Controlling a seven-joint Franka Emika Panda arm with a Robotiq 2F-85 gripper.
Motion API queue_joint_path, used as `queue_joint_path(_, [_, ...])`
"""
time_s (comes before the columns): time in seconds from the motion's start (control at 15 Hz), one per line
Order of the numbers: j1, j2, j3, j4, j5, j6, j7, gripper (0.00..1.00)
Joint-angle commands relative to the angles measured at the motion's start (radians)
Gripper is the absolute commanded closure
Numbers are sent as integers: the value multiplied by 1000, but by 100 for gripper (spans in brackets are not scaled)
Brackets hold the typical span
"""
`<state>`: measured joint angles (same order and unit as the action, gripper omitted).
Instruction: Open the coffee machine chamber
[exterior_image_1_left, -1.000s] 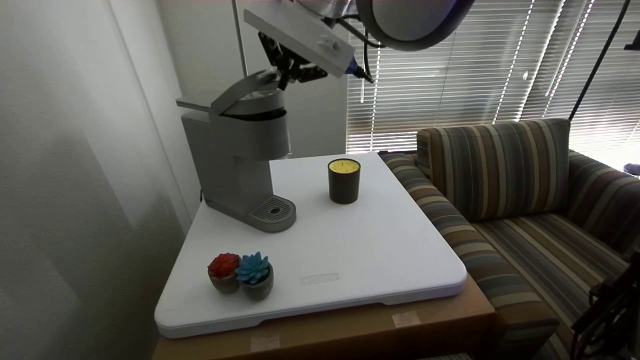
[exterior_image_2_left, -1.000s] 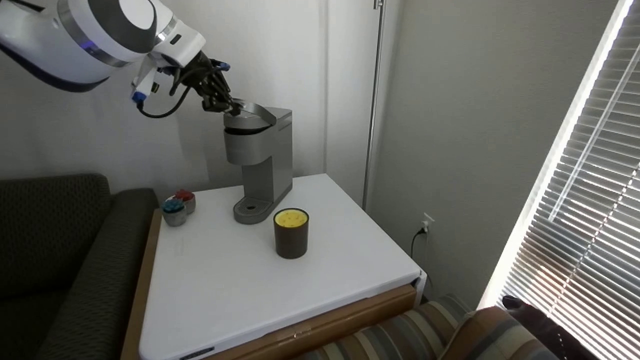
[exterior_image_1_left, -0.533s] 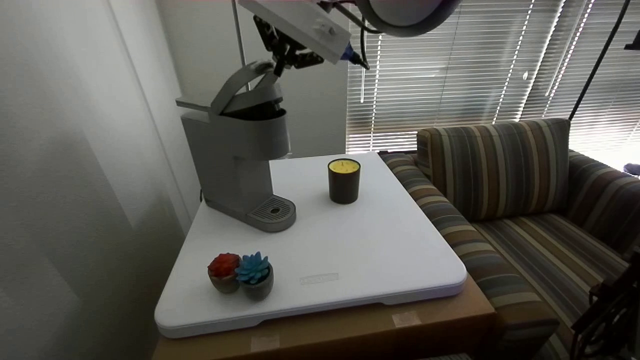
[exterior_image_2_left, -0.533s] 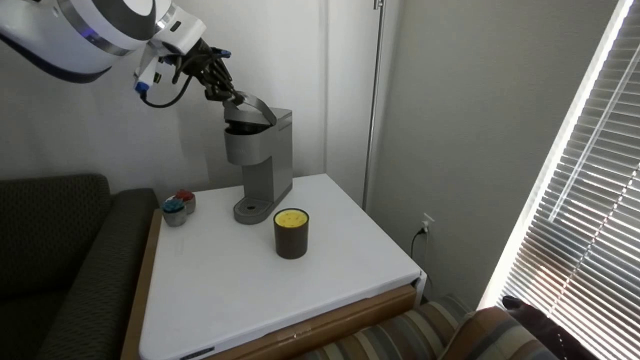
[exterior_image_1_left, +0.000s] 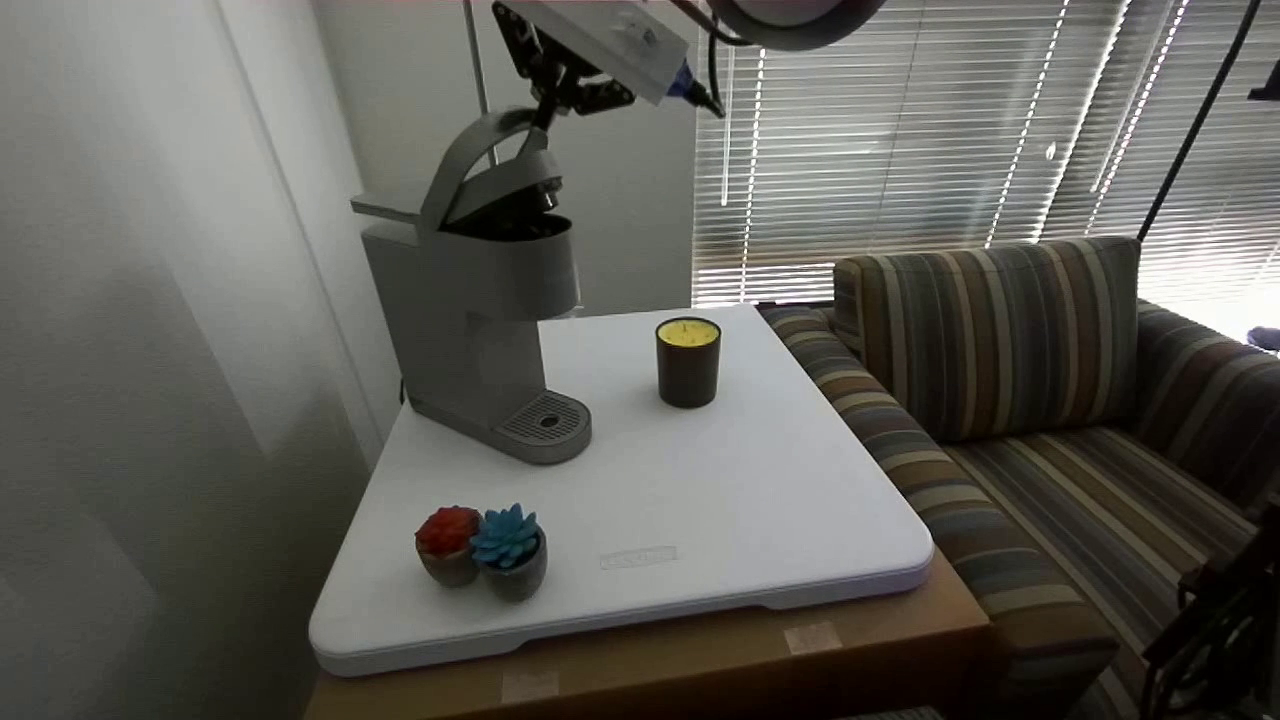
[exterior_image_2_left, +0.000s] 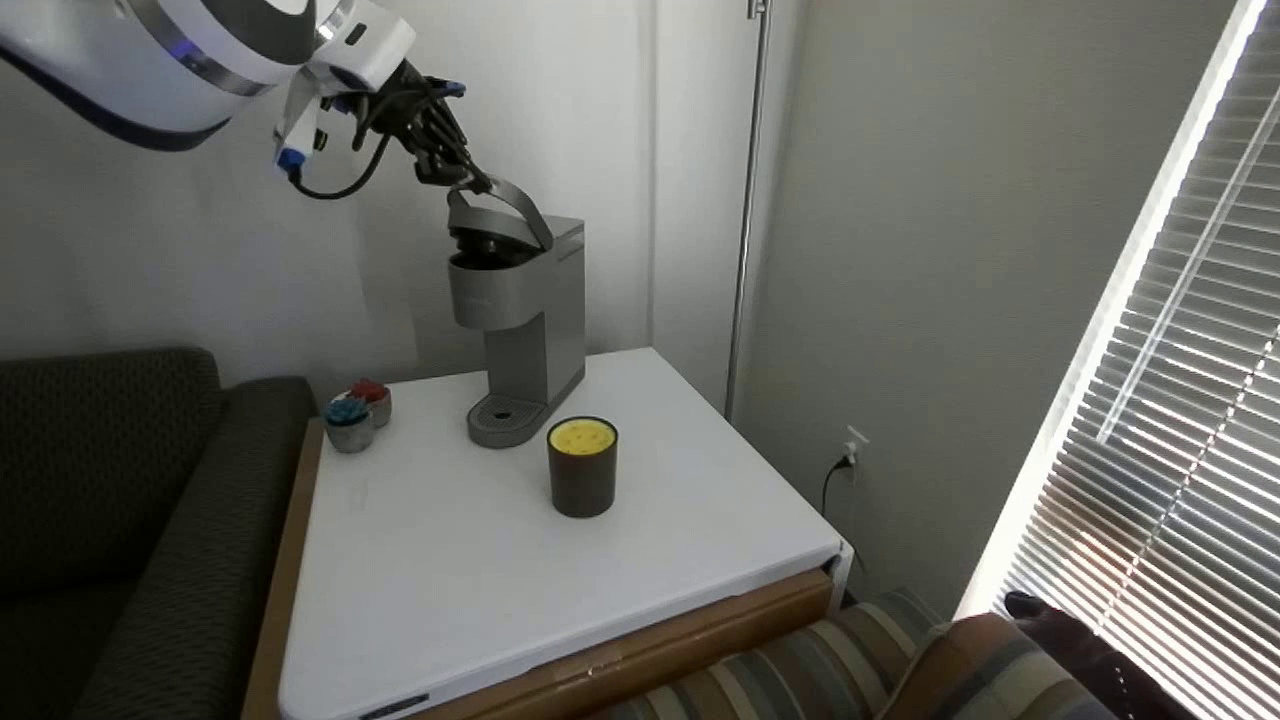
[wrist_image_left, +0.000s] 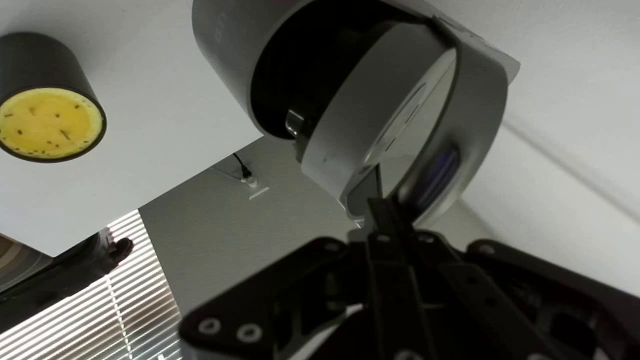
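The grey coffee machine (exterior_image_1_left: 430, 310) stands upright at the wall side of the table, also in an exterior view (exterior_image_2_left: 565, 310). Its chamber lid (exterior_image_1_left: 500, 188) is tilted up, with a dark gap above the round opening; the lid (wrist_image_left: 360, 110) and dark inside also show in the wrist view. The handle bar (exterior_image_1_left: 452, 165) arches above the lid and shows close up in the wrist view (wrist_image_left: 480, 115). My gripper (wrist_image_left: 390, 207) has its fingers together, tips at the front underside of the handle. In both exterior views the gripper (exterior_image_1_left: 543, 122) (exterior_image_2_left: 485, 183) meets the handle's front end.
A dark jar with yellow top (exterior_image_1_left: 688, 370) stands on the white table (exterior_image_1_left: 720, 500) in front of the machine. Two small potted succulents, red (exterior_image_1_left: 448, 545) and blue (exterior_image_1_left: 512, 565), stand near the table edge. A wall is behind the machine; a striped armchair (exterior_image_1_left: 980, 400) adjoins the table.
The gripper has moved up and slightly toward the machine's back. The handle has risen with it, and the lid has gone from nearly closed to tilted up, widening the gap.
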<state>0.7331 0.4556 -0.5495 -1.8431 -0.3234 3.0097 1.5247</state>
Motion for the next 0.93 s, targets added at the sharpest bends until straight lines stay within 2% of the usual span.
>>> queue_joint_path(0.0, [-61, 35, 59, 41, 32, -7, -41, 100])
queue_joint_path(0.4, [-114, 53, 101, 95, 31, -34, -77, 100])
queue_joint_path(0.67, [-130, 71, 105, 176, 25, -74, -118, 100])
queue_joint_path(0.87, [-156, 101, 133, 240, 41, -90, -154, 100])
